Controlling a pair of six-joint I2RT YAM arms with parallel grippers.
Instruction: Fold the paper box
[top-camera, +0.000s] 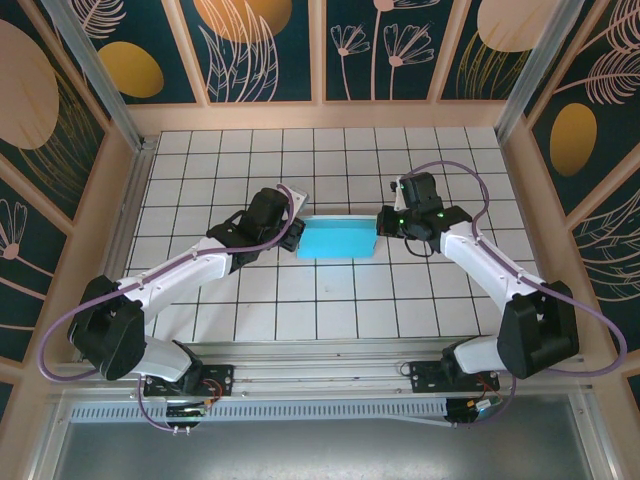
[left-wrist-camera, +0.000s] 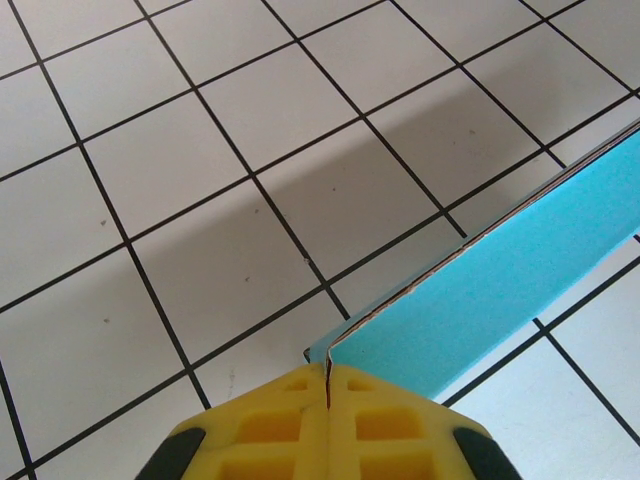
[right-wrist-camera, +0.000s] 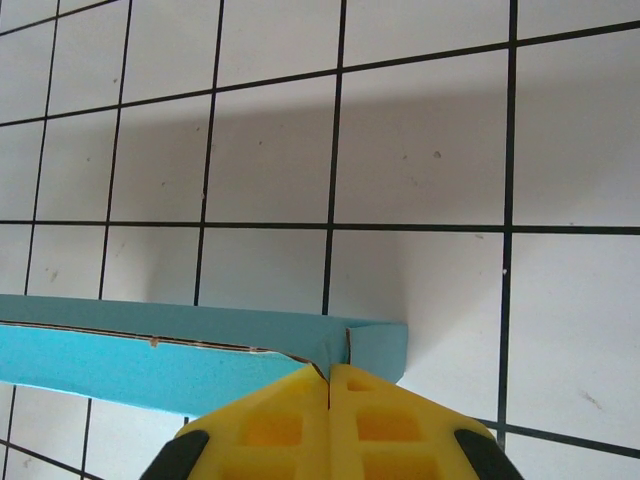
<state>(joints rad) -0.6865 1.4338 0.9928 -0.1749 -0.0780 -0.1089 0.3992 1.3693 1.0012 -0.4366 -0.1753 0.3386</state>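
Turquoise paper box lies mid-worktop, between the two arms. At its left end the left jaws are pressed together, yellow fingertips touching the box corner. At its right end the right jaws are likewise closed against the corner. Both pinch cardboard.

The paper box is thin matt turquoise card. The left gripper has yellow fingers of moulded matt plastic. The white tiled table looks smooth.
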